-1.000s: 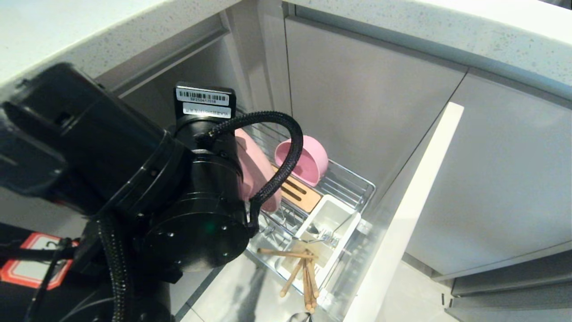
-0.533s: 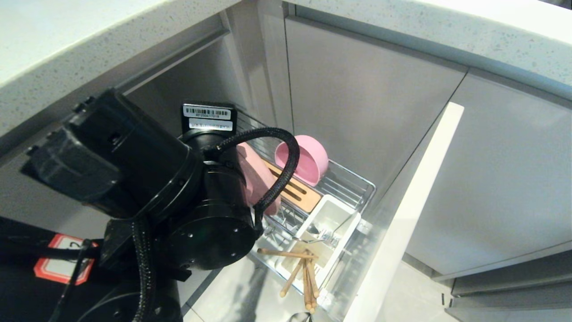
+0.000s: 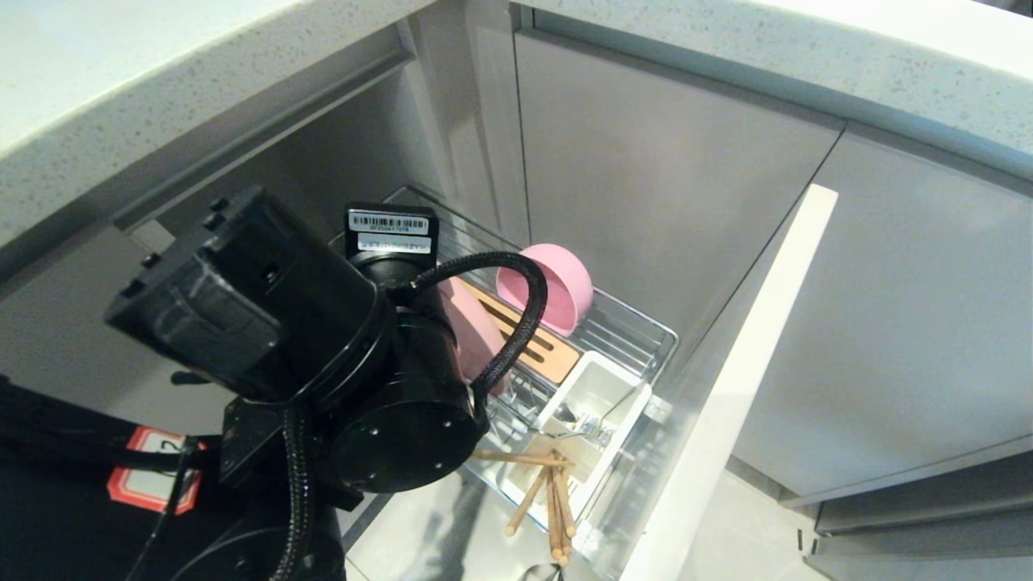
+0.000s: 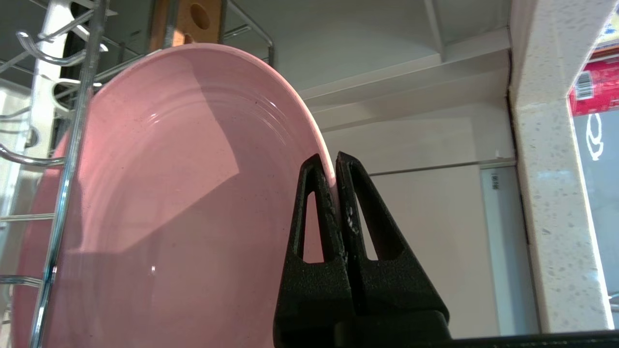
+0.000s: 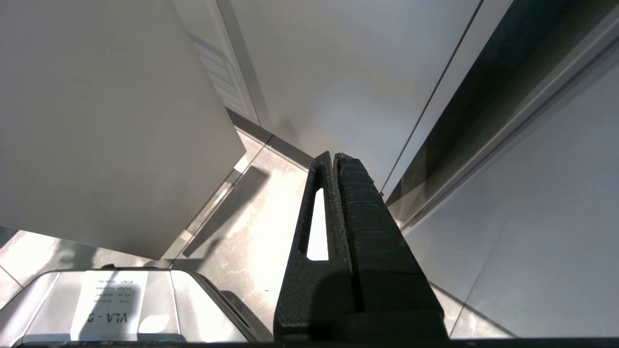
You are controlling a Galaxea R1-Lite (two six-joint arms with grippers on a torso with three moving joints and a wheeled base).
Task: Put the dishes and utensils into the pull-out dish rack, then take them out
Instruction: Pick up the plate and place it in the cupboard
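In the left wrist view my left gripper [image 4: 334, 157] is shut on the rim of the pink plate [image 4: 169, 193], which stands on edge beside the chrome prongs [image 4: 72, 145]. From the head view my left arm hides that gripper and most of the plate [image 3: 478, 339] inside the pull-out dish rack [image 3: 646, 327]. The pink bowl [image 3: 549, 286] lies tilted on its side at the rack's far end. Wooden chopsticks [image 3: 553, 500] lean out of the white utensil box [image 3: 597, 387], with a silver fork [image 3: 585, 425] inside it. My right gripper [image 5: 334, 155] hangs shut and empty over the floor.
A slotted wood strip [image 3: 537, 347] lies between plate and bowl. The rack's pale front panel [image 3: 726, 387] juts out on the right. Grey cabinet doors [image 3: 662, 177] stand behind, and the speckled countertop [image 3: 121, 73] overhangs my left arm. Tiled floor [image 5: 251, 203] lies below.
My left arm has swung down and to the right under the countertop, carrying the plate lower into the rack so that less of it shows. Bowl, chopsticks and fork have not moved.
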